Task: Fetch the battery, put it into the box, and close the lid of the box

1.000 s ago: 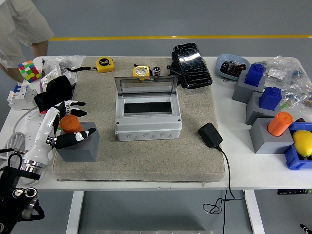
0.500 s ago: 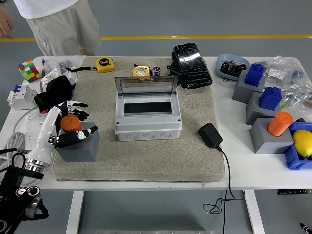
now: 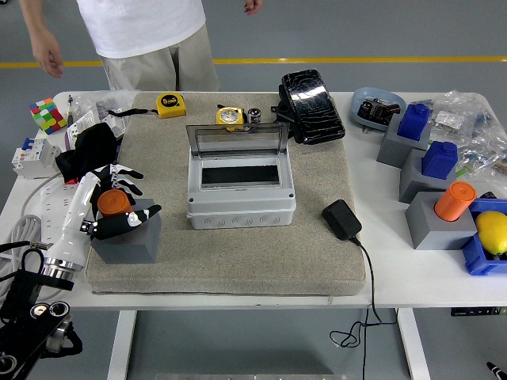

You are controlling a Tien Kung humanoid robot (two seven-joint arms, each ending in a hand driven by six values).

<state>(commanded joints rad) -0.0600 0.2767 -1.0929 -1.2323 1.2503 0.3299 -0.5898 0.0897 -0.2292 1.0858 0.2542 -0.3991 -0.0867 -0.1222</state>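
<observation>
My left hand (image 3: 119,198) comes in from the lower left. Its fingers (image 3: 120,172) and thumb (image 3: 131,219) are on either side of an orange cylinder (image 3: 112,203) that stands upright on a grey block (image 3: 131,239). I have a grip on it. The grey box (image 3: 242,207) sits mid-mat with its clear lid (image 3: 237,141) standing open and its inside dark and bare. A small dark cylinder (image 3: 254,115) stands behind the box beside a yellow round tape (image 3: 230,116).
A person in a white shirt (image 3: 142,32) stands at the far left side. A black adapter (image 3: 341,219) and cable lie right of the box. A black pouch (image 3: 311,96), a yellow tape measure (image 3: 169,103), a colour cube (image 3: 47,115) and blue and grey blocks (image 3: 432,162) stand around.
The person has walked from the far left to behind the table's left part. My left hand has shifted slightly around the orange cylinder, thumb closer in.
</observation>
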